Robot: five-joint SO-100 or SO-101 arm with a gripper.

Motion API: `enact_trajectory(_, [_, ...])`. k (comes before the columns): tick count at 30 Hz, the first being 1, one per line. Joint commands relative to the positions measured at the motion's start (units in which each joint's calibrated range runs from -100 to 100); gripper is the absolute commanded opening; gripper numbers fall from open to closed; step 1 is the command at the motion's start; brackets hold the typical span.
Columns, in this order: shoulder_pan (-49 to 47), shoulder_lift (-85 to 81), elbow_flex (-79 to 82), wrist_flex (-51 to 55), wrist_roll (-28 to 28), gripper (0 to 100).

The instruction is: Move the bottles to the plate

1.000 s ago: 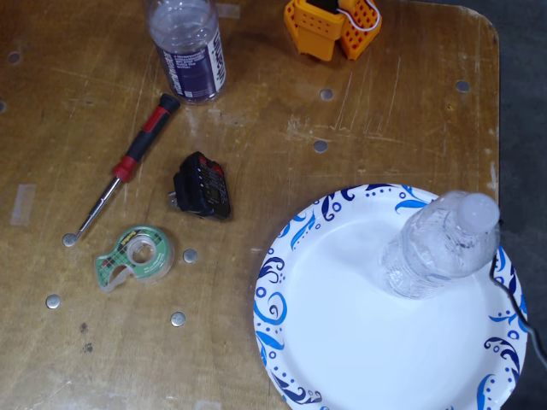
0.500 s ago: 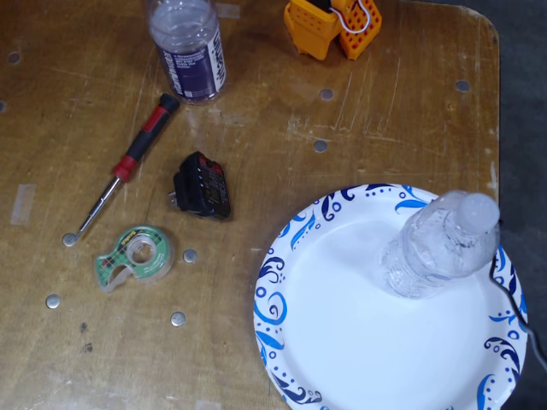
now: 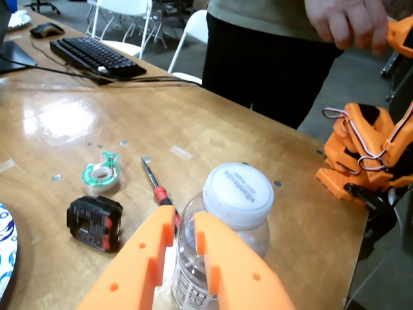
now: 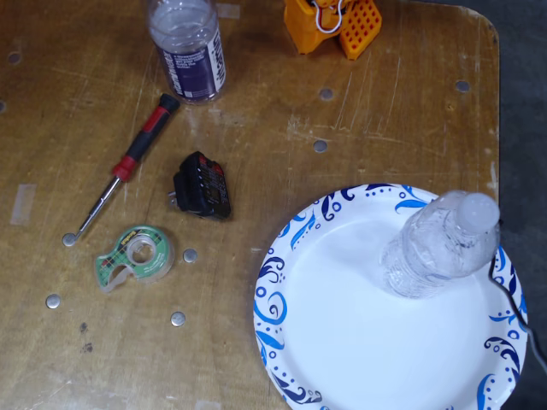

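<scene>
The vitaminwater bottle stands upright at the table's top left in the fixed view. In the wrist view its white cap rises just behind my orange fingers. My gripper is open by a narrow gap with nothing between its fingers. In the fixed view an orange part of my arm sits at the top edge, apart from that bottle and to its right. The small crinkly bottle stands on the right part of the blue-swirled plate. A sliver of the plate shows at the wrist view's left edge.
A red-handled screwdriver, a black gadget and a green tape dispenser lie between the bottle and the plate. In the wrist view a second orange arm, a standing person and a keyboard border the table.
In the fixed view the orange part of my arm has shifted slightly at the top edge. The bottles and the plate have not moved.
</scene>
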Motion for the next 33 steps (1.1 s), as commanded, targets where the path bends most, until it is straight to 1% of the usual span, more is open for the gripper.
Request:
enact_trajectory(1, [0.91,-0.41,-0.57,2.07,0.22,5])
enact_trajectory(8, [9.97,-0.33,1.05,3.2,0.38,5])
enact_trajectory(14, [10.72,-0.33,3.94,0.85,0.38,6])
enact_trajectory(20, [9.43,-0.33,6.28,-2.72,0.33,16])
enact_trajectory(26, [5.98,-0.33,9.34,-7.07,-0.04,25])
enact_trajectory(33, [2.85,-0.33,17.18,-15.51,-0.14,31])
